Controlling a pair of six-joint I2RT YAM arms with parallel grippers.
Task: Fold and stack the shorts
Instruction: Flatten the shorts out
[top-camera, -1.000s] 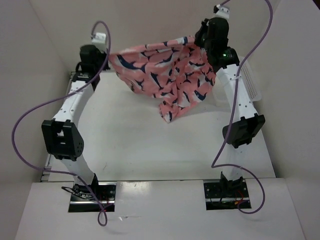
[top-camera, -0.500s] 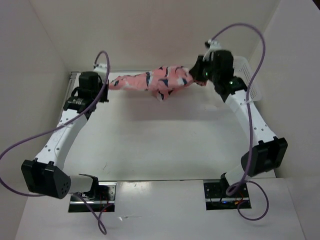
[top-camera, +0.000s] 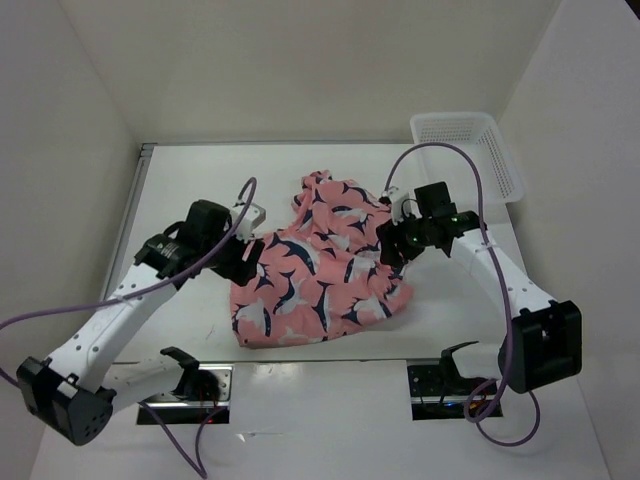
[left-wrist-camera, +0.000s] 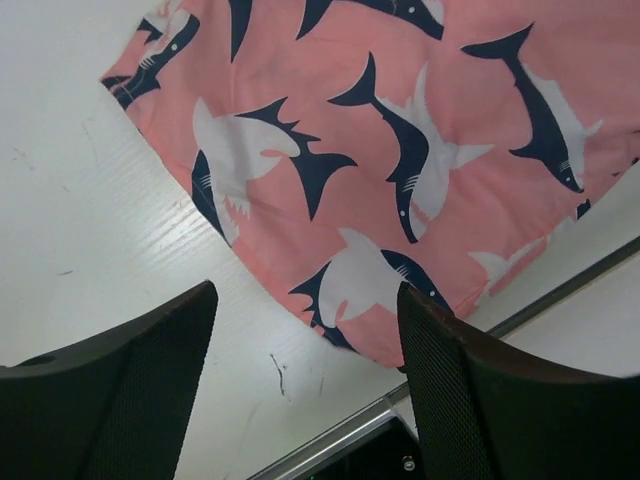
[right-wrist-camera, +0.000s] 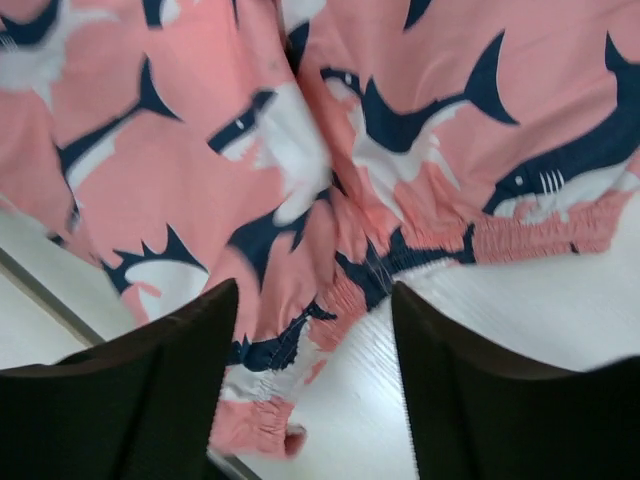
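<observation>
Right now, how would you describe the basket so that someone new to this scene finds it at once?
Take the white table and look to its far right corner, by the side wall. The basket sits there, well apart from the shorts in the middle. It is the only container: a white rectangular mesh box, not soft pink cloth with sharks.

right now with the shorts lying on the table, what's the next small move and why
Probably lower the left gripper and pinch the edge of the shorts beneath it to start a fold. The shorts lie loose and rumpled on the table, and both it and the right gripper hover open, holding nothing.
</observation>
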